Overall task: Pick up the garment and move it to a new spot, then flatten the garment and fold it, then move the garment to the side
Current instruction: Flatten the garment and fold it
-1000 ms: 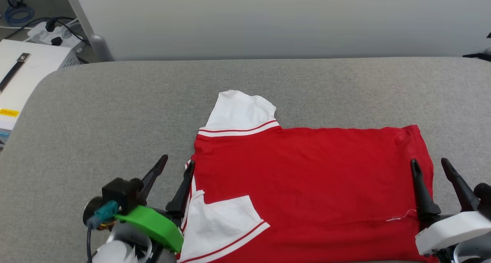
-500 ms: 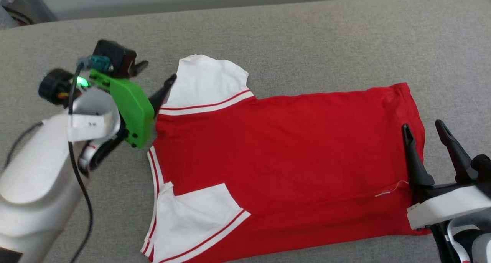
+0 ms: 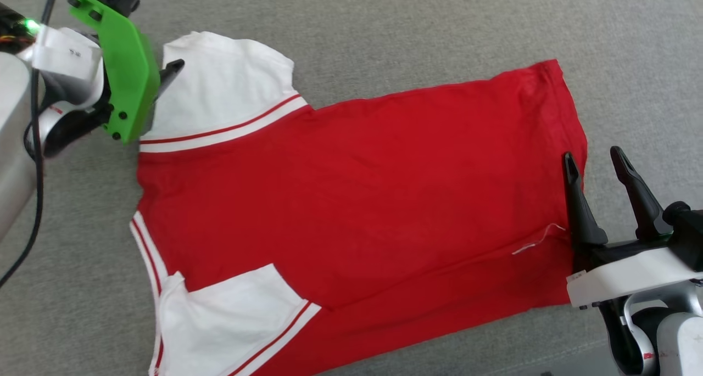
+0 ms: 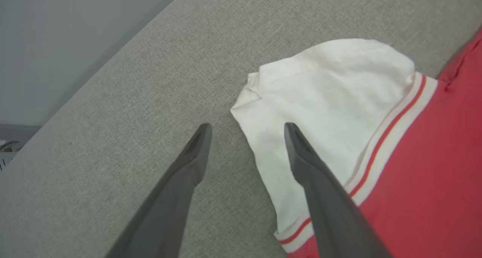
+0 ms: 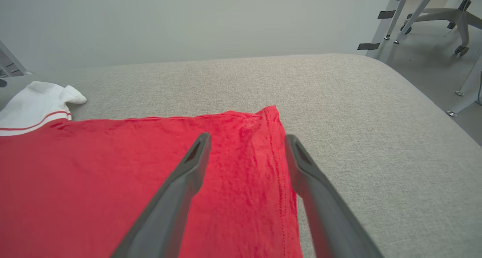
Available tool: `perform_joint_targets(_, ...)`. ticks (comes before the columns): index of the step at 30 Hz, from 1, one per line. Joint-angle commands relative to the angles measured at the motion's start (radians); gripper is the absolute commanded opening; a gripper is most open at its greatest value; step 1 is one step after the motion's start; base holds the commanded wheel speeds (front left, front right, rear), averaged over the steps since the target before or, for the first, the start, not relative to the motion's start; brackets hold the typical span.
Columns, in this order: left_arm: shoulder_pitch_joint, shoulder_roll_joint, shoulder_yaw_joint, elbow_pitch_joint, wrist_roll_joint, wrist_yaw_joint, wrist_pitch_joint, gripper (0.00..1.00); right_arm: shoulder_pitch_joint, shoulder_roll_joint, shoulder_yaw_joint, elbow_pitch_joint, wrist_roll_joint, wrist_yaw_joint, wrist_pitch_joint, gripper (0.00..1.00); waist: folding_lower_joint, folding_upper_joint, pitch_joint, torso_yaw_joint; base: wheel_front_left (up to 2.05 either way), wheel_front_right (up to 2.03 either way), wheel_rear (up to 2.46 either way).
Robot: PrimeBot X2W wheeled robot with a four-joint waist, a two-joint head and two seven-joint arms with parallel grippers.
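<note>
The garment (image 3: 357, 189) lies flat with only its near sleeve (image 3: 219, 321) folded in, so most folding remains; the left hand (image 4: 247, 127) and right hand (image 3: 592, 153) are open and empty.

Red garment (image 3: 357, 184); white striped sleeves

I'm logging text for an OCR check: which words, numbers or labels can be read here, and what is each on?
No text can be read.
Garment: no lettering on the side facing up.
White band on the left arm: small dark print, too small to read.
</note>
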Motion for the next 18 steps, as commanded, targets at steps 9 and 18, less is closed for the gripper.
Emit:
perform_joint_targets(9, -0.09, -0.019, -0.027, 0.191, -0.126, -0.002, -0.005, 1.0, -0.024, 0.013, 0.019, 0.03, -0.004, -0.001, -0.031, 1.0, -0.0002, 0.0, 0.075, -0.071, 0.0, 0.0, 0.0)
perform_joint_targets(18, -0.099, -0.04, -0.063, 0.281, -0.177, -0.002, -0.015, 0.0, -0.03, 0.015, 0.014, 0.037, -0.005, -0.001, -0.032, 1.0, -0.0002, 0.0, 0.08, -0.066, 0.0, 0.0, 0.0)
